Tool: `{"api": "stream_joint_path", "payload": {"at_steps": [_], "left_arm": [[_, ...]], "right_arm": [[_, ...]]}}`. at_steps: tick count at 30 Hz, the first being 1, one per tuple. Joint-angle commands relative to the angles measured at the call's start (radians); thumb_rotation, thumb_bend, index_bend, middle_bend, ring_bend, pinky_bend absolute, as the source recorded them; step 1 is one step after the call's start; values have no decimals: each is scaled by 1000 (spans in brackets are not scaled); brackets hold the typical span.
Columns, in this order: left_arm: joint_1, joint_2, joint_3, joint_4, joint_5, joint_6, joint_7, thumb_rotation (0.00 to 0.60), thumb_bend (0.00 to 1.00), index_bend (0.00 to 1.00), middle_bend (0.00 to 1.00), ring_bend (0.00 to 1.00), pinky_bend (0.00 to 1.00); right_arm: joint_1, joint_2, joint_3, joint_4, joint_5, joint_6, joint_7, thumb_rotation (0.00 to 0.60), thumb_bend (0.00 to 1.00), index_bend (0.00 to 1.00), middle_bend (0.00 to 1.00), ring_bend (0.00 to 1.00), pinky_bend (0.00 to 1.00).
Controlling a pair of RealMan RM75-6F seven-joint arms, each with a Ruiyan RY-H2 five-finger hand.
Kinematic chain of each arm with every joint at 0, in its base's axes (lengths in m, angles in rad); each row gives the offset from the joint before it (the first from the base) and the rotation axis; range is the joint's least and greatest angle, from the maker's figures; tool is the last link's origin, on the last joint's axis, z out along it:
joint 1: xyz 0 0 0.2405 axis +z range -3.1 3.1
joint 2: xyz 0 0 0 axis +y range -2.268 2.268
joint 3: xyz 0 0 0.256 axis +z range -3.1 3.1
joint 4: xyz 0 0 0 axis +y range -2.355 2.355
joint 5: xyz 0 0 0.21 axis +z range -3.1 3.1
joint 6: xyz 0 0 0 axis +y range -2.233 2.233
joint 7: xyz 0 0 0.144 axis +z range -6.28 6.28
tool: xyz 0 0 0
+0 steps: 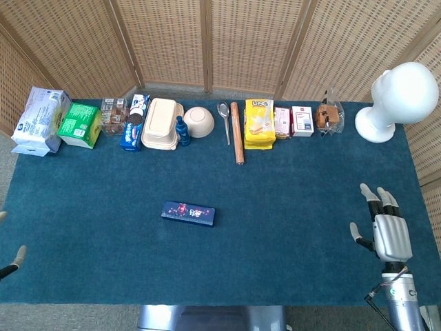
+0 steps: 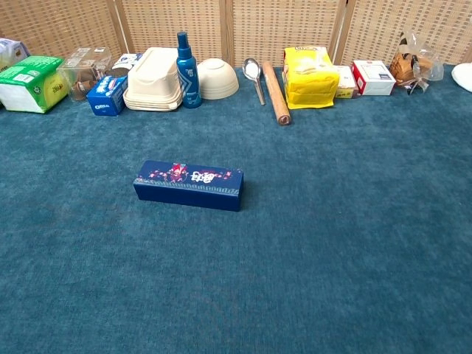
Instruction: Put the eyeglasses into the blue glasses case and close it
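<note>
We see the blue glasses case (image 1: pixel 188 213) lying closed and flat on the blue cloth of the table (image 1: pixel 296 186), its long side running left to right, with a strip of red and white print along the lid. Our right hand (image 1: pixel 386 230) is far off to the case's right, near the right edge of the table, palm down with its fingers (image 1: pixel 372 196) straight and spread, holding nothing. The case sits well apart from that hand, to its left and a touch further from us than the hand's wrist. Between hand and case there is only bare cloth.

Of our left hand (image 1: pixel 10 262) we catch just a fingertip or two at the left border of the head view, so we cannot tell whether it is released or clenched. The case lies well to its right and further up the table. The chest view shows neither hand, only the case (image 2: pixel 189 185) in front of the back row.

Beyond the right hand, at the far right corner, stands a white mannequin head (image 1: pixel 397 99). Further left along the far edge we make out a yellow packet (image 1: pixel 259 124), a rolling pin (image 1: pixel 237 132), a spoon (image 1: pixel 224 119), a pale bowl (image 1: pixel 198 121) and a blue spray bottle (image 2: pixel 185 60).
</note>
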Motion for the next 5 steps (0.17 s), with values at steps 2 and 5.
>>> {"api": "stream_joint_path", "payload": {"at_steps": [2, 5], "left_arm": [[7, 4, -15, -4, 8, -1, -3, 502, 292, 155, 76, 0, 0], [8, 7, -25, -6, 13, -11, 9, 502, 292, 155, 74, 0, 0]], "right_arm": [[3, -5, -3, 3, 2, 2, 4, 600, 387, 0, 195, 8, 100], [10, -13, -3, 9, 6, -2, 7, 600, 388, 0, 195, 7, 101]]}}
